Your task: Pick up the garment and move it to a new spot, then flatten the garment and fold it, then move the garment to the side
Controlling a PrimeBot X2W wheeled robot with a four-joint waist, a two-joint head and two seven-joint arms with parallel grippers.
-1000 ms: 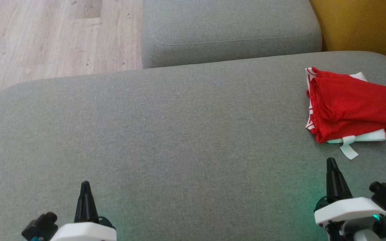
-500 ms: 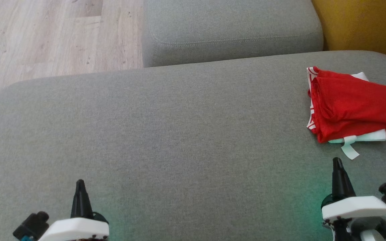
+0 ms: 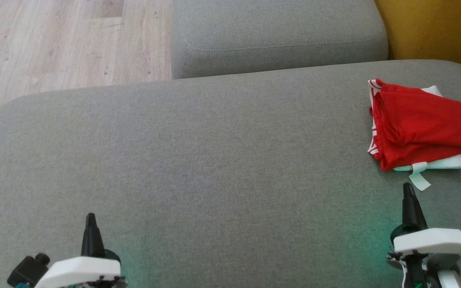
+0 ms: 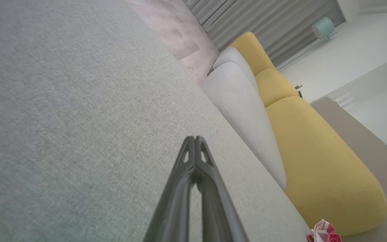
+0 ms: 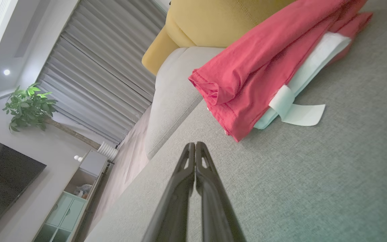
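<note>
Across the foreground, wide grey sofa cushion (image 3: 198, 160); behind it, smaller grey cushion (image 3: 278, 36), with wooden floor (image 3: 54, 40) to the left. At the wide cushion's far right edge, folded red garment (image 3: 422, 124), white layers beneath; lies flat, touched by neither tool. Low left, left tool (image 3: 91, 218), fingers pressed together, holding nothing. Low right, right tool (image 3: 407, 188), likewise together, near the garment but apart. Just beyond that tip, white strip (image 3: 418, 181), possibly a label or tie.

Red-and-white garment (image 3: 418, 124), grey sofa (image 3: 214, 160)
</note>
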